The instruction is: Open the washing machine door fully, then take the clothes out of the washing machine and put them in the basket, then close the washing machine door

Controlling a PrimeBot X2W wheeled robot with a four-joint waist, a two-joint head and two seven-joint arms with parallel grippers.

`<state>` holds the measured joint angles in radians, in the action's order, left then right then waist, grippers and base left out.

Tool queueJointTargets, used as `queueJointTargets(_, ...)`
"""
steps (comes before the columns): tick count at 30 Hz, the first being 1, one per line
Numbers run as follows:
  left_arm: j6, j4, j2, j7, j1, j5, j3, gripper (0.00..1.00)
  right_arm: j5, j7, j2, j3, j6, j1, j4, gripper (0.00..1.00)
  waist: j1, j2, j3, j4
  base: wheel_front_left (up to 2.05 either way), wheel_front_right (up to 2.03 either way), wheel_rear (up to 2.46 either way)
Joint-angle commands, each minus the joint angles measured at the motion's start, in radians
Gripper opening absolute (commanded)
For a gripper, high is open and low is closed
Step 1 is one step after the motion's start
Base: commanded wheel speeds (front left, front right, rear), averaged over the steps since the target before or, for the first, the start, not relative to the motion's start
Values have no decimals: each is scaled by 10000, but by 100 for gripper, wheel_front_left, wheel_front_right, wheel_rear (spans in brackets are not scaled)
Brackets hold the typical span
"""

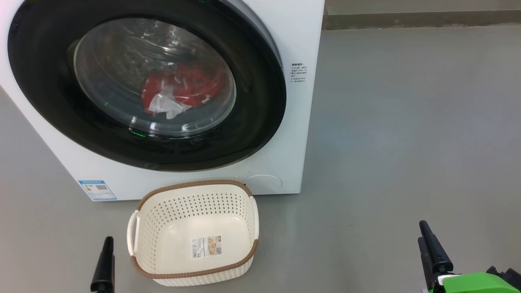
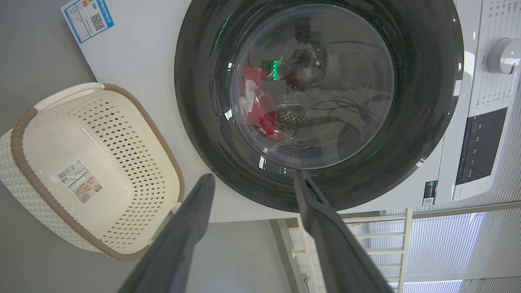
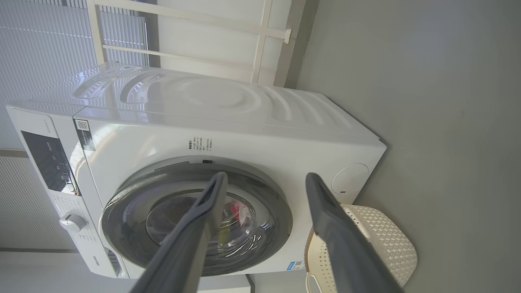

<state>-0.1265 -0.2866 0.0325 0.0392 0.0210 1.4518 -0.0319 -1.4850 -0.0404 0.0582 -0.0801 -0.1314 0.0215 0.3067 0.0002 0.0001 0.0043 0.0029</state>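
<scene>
Grey floor (image 1: pixel 407 142), nothing on it but the rig's things.

Head view: the white front-loading washing machine (image 1: pixel 293 40) stands on it. The washing machine door (image 1: pixel 49 101) lies against the front, shut or barely ajar; I cannot tell which. The red-and-white clothes (image 1: pixel 183 87) sit in the drum behind the glass. The cream basket (image 1: pixel 191 203) is just in front of the machine, empty.

Left wrist view: my left end effector (image 2: pixel 253 177) is spread wide, holding nothing, aimed at the door.

Right wrist view: my right end effector (image 3: pixel 266 175) is likewise spread and empty, well back from the machine.

Judgement: nothing done yet; opening, unloading and closing all remain.
</scene>
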Motion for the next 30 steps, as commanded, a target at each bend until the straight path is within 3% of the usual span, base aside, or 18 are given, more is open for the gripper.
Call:
queueJointTargets(1,-10,352,198,-130,130,-408,-36,100,356,143,127,73,1,186,-298,100,-1,-1,4,1,0,0,0)
queueJointTargets(30,-19,823,312,-959,-132,-4448,313,100,4248,972,323,747,3,240,-147,100,-1,-1,-14,67,0,0,0)
